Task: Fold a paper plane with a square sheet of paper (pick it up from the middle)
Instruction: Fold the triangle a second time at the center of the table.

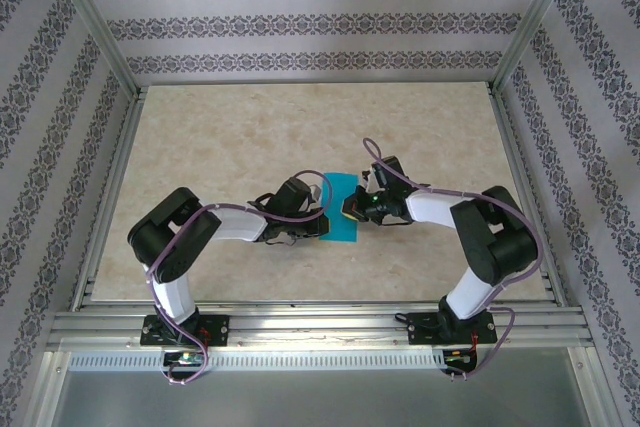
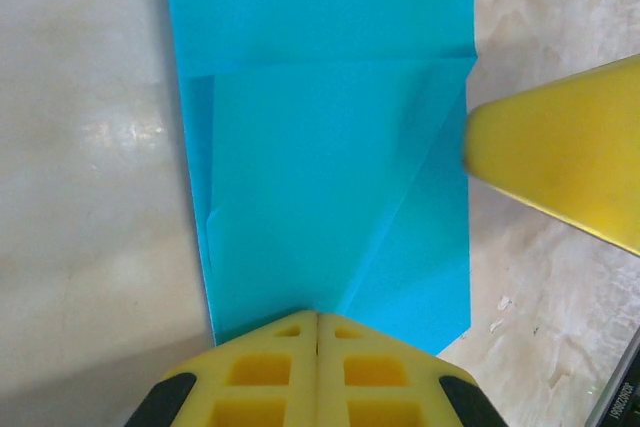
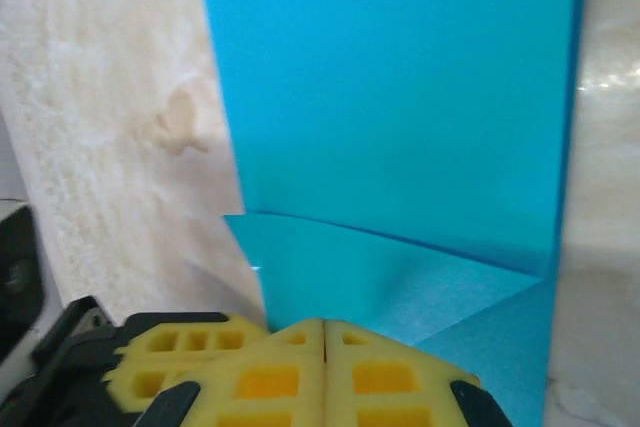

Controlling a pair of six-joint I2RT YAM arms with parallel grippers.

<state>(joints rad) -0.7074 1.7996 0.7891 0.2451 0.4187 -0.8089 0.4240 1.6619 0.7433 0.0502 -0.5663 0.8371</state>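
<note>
The teal-blue square sheet of paper [image 1: 341, 209] lies flat at the middle of the table, folded into a narrow oblong. In the left wrist view the paper [image 2: 320, 147] shows a cross crease and a diagonal flap. My left gripper [image 2: 318, 315] is shut, its tips pinching the paper's near edge. My right gripper [image 3: 323, 325] is also shut, tips down on the opposite edge of the paper [image 3: 400, 97]. From above, the left gripper [image 1: 322, 211] and right gripper [image 1: 352, 209] face each other across the sheet. A right finger [image 2: 560, 147] shows beside the paper's right edge.
The pale marbled table [image 1: 220, 147] spreads around the sheet. An aluminium frame [image 1: 320, 332] runs along the near edge and up the sides, with patterned walls [image 1: 300, 17] behind. The left fingers [image 3: 170, 347] sit close beside the right gripper.
</note>
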